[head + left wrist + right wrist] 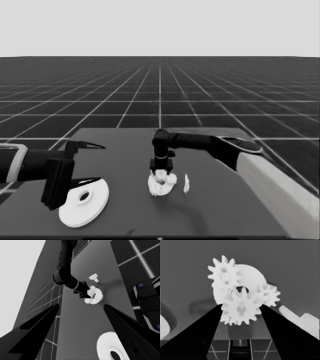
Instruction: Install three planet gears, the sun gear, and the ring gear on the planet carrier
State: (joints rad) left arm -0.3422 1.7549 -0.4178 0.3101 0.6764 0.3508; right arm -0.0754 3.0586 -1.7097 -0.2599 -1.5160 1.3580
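Note:
The smaller round part, the planet carrier point(165, 187) point(253, 277), lies mid-table. Three small toothed gears point(225, 275) point(268, 293) sit on it, around its dark central hole. My right gripper point(161, 171) point(241, 306) point(86, 293) points down over it, shut on a fourth gear point(240, 308) at the carrier's near rim. The larger round part, the ring gear point(84, 202) point(107, 350), lies flat at the table's left end. My left gripper point(100, 162) point(81, 305) waits open over it, not holding it. All four gears show.
A thin white piece point(186, 183) point(94, 278) point(300, 318) lies just right of the carrier. The right arm's pale grey part point(280, 190) fills the lower right corner. Dark machinery with blue lights point(147, 305) shows at the left wrist view's edge.

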